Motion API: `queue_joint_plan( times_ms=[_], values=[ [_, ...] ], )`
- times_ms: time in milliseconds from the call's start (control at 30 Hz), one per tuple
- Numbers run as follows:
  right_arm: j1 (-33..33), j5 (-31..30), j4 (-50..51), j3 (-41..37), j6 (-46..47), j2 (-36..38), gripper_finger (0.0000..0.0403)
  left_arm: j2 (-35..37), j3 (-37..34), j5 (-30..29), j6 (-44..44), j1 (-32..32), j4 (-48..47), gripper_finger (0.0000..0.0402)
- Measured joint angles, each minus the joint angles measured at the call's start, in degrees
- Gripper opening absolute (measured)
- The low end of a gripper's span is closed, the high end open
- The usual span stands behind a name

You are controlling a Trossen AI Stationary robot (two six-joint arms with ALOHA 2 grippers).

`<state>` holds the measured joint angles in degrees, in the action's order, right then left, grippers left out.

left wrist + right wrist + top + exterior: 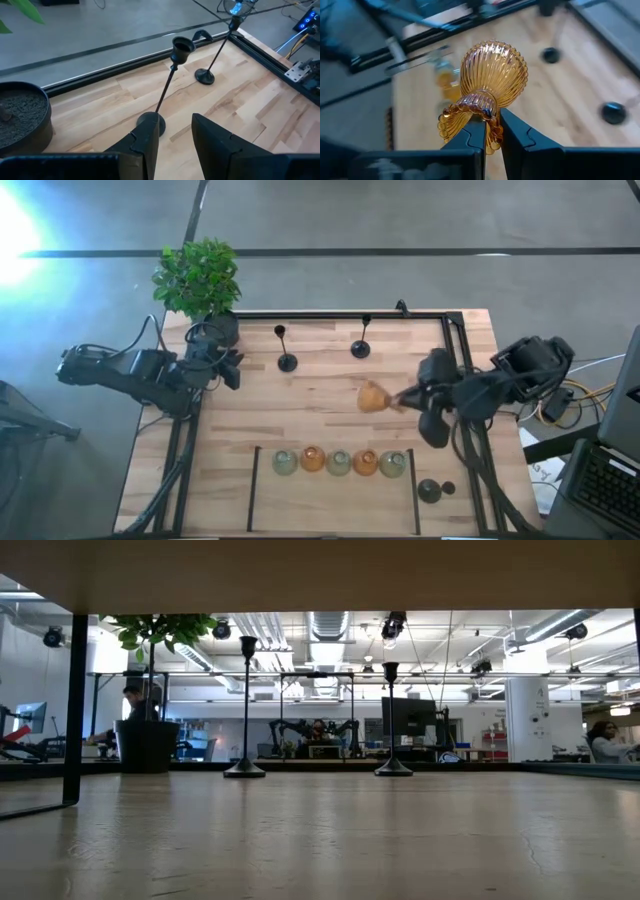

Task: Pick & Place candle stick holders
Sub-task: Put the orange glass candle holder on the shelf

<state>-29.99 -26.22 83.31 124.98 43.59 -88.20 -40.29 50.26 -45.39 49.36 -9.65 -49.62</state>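
A: Where is our amber holder (490, 87) just now?

B: In the right tool (492, 132), lifted over the middle of the bench (320, 405), tipped on its side in the high view. We have the tool closed on the frilled rim at its narrow end, with the ribbed bulb pointing away from the wrist.

A: How do we judge it will handle?

B: It looks like thin ribbed glass, so probably light, stiff, slick and easy to chip. The frilled edge gives our fingers something to bite on, but the bulb hangs out past the grip, so it may want to swing. We would put it down gently.

A: And where might it go?

B: A row of holders (339, 462), pale and amber by turns, stands near the front edge between two dark rails. We cannot tell which spot is meant for it.

A: The left tool (175, 137)?

B: It waits by the plant pot (22, 117), jaws partly open and holding nothing, facing the two black stemmed holders (167, 82) at the back. Those look top-heavy on small bases; we would take them low on the stem.
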Motion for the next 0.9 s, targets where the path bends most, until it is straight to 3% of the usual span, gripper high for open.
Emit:
queue_joint_plan(
  times_ms=[167,333,567,767,900],
  values=[
    [1.72,11.23,-0.05,10.1,-7.3,-7.81,0.0023,0.0,0.0,0.09,1.52,-0.01,0.0,0.012],
    [1.82,21.39,-4.61,8.5,-9.61,-10.14,0.0023,0.0,0.0,0.07,3.06,-0.02,0.57,0.012],
    [0.89,22.5,-5.6,9.9,-15.83,-11.85,0.0023,0.13,0.02,0.28,2.14,-0.02,1.67,0.012],
    [0.93,28.91,-7.78,9.89,-19.27,-12.35,0.0023,-0.02,0.02,0.96,2.14,-0.02,1.84,0.012],
    [0.84,30.06,-8.07,10.02,-20.04,-13.32,0.0023,-0.07,0.02,1.61,2.81,-0.02,1.9,0.012]
  ],
)
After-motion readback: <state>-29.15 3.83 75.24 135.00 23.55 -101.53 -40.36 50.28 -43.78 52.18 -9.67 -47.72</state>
